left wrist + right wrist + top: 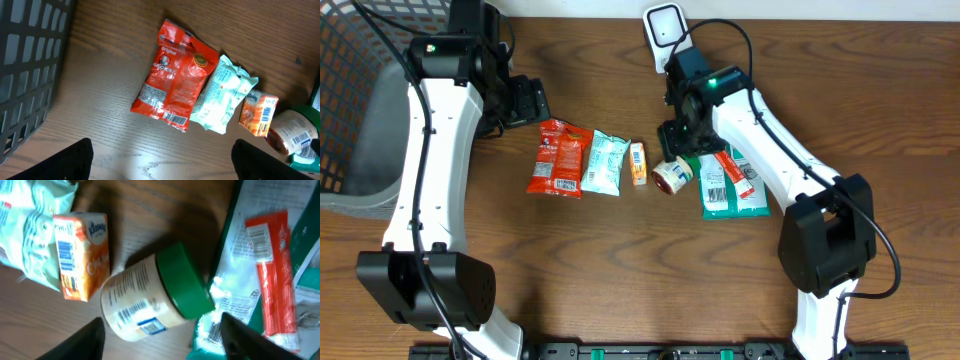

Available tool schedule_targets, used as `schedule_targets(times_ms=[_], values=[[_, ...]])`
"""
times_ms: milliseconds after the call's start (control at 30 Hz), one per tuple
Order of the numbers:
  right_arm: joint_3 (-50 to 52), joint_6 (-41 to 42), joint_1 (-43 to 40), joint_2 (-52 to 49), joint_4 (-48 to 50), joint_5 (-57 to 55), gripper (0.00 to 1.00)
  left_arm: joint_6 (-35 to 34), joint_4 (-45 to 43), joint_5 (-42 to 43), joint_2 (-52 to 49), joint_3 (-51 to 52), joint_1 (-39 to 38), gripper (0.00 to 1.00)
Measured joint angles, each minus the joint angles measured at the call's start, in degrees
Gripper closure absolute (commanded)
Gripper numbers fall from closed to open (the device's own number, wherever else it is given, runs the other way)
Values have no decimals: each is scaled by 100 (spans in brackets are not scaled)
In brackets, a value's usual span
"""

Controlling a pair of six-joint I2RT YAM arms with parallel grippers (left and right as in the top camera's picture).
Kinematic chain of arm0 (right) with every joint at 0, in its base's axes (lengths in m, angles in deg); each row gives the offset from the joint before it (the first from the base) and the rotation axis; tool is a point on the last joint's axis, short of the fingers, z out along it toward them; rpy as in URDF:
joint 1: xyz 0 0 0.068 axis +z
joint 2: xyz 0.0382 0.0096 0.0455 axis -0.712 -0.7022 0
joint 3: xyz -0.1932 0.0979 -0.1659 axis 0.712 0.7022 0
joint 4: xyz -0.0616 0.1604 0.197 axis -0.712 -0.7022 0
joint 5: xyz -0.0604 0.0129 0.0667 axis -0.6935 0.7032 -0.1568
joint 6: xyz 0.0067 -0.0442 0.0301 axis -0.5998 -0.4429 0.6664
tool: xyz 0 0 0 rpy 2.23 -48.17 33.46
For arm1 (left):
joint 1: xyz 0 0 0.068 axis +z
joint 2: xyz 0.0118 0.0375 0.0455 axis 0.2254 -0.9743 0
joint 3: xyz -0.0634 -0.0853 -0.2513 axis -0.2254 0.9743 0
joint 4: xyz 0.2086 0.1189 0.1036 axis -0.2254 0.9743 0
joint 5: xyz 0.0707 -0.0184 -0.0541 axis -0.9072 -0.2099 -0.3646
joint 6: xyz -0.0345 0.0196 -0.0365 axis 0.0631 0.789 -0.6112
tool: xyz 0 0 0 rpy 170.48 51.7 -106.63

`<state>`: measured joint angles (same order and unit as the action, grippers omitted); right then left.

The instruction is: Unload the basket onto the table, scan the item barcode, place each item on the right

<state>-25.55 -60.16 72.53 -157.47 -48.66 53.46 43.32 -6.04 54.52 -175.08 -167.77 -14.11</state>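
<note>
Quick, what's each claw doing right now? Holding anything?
Left claw: open, holding nothing.
Right claw: open, above the green-lidded jar, not clamping it.

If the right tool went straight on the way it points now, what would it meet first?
Most likely the green-lidded jar, lying on its side directly ahead of the right tool; how far off it is, the picture does not show.

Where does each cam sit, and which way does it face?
Overhead: above the table, facing straight down; left arm, right arm, basket, scanner.
Left wrist: on the left arm, facing down at red bag; left gripper's fingers at bottom corners.
Right wrist: close over the jar, facing down; right gripper's fingers at bottom.
Shared: both wrist views show jar and orange box.
</note>
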Motion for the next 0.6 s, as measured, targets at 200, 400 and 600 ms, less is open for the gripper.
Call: schedule_targets(times_ms=[200,400,600], values=[[9,935,-7,0,0,-22,1,2,0,0,0,0,0,11],[133,1742,-7,0,17,-22,5,2,0,0,0,0,0,11],[466,2623,-17,0,188,-17,8,0,0,0,0,0,0,11]])
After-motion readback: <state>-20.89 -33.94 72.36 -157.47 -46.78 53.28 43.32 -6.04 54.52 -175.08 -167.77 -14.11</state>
